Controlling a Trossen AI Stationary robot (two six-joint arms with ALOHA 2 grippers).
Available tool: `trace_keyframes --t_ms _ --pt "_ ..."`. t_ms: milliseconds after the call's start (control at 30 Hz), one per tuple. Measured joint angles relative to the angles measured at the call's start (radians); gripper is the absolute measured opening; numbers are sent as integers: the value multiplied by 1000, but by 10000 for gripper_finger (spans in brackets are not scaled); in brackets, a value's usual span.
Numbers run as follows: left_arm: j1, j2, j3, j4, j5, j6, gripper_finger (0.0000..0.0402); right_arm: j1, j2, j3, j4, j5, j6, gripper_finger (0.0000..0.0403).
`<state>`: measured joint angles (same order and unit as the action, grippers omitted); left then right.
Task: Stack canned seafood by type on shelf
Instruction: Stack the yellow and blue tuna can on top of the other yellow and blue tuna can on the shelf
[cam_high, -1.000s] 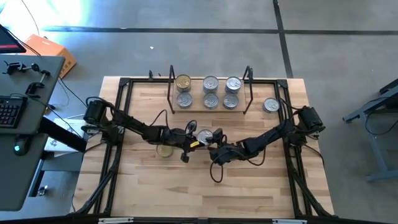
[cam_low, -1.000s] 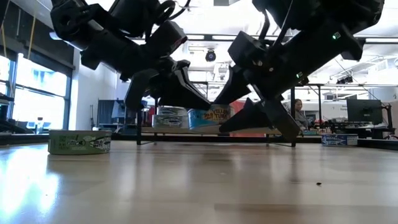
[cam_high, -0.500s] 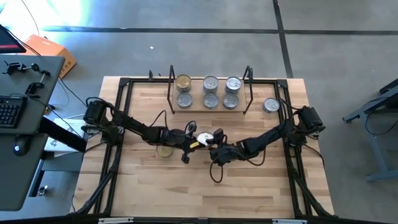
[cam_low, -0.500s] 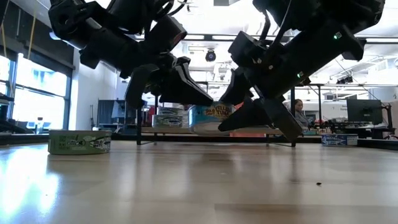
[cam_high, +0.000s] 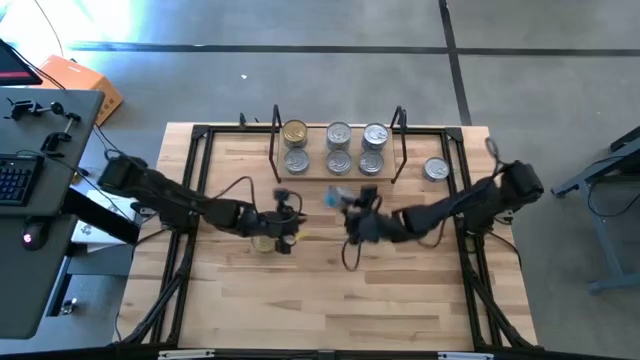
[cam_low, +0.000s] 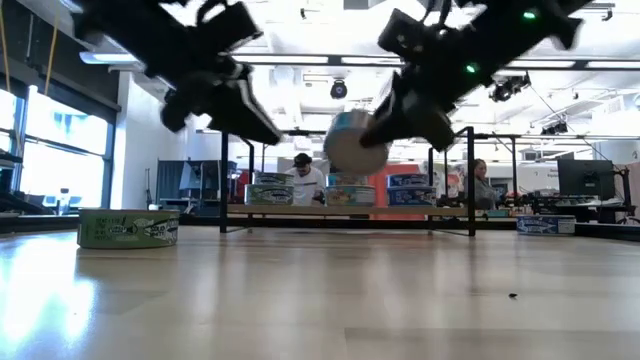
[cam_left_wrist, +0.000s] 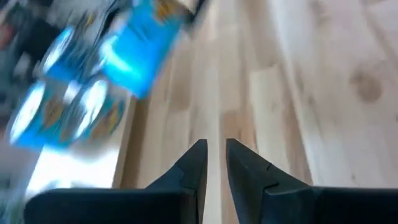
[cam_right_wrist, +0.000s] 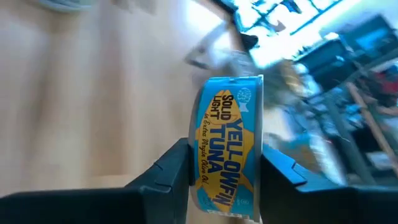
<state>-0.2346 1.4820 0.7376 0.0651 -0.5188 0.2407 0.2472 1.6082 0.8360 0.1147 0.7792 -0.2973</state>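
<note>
right gripper (cam_right_wrist: 225, 171) clamps a blue tuna can (cam_right_wrist: 228, 146) by its flat ends, held clear of the table, probably for the shelf (cam_high: 335, 176) just ahead | left gripper (cam_left_wrist: 212, 163) nearly closed, empty, above the gold-lidded can (cam_high: 263, 243) | more than six cans on shelf

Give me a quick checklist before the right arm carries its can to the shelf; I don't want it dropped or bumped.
1. Grip: right gripper shut on the yellowfin tuna can, one finger on each flat face: ok.
2. Can lifted off the table, low view: ok.
3. Left gripper holds nothing, fingers nearly together: ok.
4. Left arm back near the gold-lidded can, away from the carried can: ok.
5. Shelf: more than six cans in two rows; free space for this one: cannot tell.
6. Matching type on the shelf: cannot tell.
</note>
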Motion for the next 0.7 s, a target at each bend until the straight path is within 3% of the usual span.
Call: trace_keyframes --t_ms 167,267,367,567,700 --pt "-31 -110 -5 -292 -118 -304 47 -167 -45 1 44 -36 -158 117" --pt "-75 -150 -5 -466 -206 -459 41 -257 -23 1 92 -134 -293 117" --pt "-135 -181 -6 -614 -293 -581 34 -326 16 1 100 -146 -372 117" --pt "-234 -198 -6 -711 -417 -708 24 -406 77 1 146 -175 -429 117" --pt "-261 -198 -6 -692 -437 -711 23 -415 88 1 160 -152 -444 159"
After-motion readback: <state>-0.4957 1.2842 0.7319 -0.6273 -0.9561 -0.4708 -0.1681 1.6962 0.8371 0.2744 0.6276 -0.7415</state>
